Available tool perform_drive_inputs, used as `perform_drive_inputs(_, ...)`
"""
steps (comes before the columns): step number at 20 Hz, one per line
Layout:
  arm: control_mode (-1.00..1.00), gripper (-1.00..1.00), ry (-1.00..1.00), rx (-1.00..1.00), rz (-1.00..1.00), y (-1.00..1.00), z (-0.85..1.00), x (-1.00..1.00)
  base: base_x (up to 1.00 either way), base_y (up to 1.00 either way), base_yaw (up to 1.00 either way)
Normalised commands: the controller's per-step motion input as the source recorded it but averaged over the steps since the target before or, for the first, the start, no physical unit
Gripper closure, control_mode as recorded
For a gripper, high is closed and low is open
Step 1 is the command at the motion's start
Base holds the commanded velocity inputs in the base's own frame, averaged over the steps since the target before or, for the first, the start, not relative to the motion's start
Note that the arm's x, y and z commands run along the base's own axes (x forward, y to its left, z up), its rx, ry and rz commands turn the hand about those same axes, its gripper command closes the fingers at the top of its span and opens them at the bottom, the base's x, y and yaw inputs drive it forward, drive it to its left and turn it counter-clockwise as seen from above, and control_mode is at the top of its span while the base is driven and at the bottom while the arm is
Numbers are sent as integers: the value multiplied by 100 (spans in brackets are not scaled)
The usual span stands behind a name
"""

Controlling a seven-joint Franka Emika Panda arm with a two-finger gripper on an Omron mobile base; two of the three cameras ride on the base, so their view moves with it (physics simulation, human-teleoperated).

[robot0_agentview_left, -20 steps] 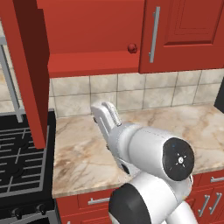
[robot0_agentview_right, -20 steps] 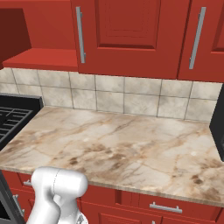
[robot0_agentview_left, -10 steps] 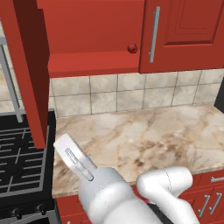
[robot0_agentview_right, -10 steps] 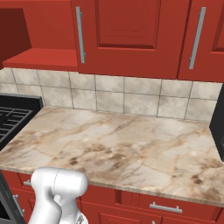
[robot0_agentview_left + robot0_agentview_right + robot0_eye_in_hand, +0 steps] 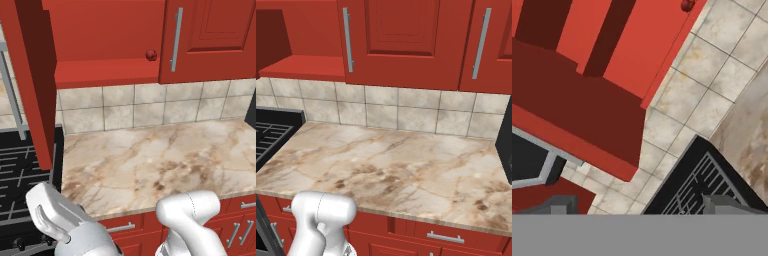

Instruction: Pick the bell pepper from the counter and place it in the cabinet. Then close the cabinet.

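Observation:
The tiny dark-red bell pepper sits on the red inside shelf of the wall cabinet, at the shelf's right end beside the shut right door. The hand view catches the bell pepper at its top edge. The cabinet's left door stands open, swung out over the stove. My gripper is open with nothing between its fingertips, looking at the open door's edge and the backsplash. The hand is held up at the left, in front of the stove, at about the height of the pepper's shelf.
The beige marble counter spreads between the black gas stove on the left and a dark appliance edge on the right. Red drawers with silver handles run below. More shut cabinet doors hang above.
The arm has swung back and left, from above the counter to high in front of the stove. The pepper stays on the shelf and the left door stays open.

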Motion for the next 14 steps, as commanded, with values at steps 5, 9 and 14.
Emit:
perform_drive_inputs(5,-100,-100,-4,0,0,49,-44,27,0,0,0)
perform_drive_inputs(9,-100,-100,-14,0,0,63,-18,2,0,0,0)
perform_drive_inputs(14,-100,-100,-9,0,0,61,-9,29,0,0,0)
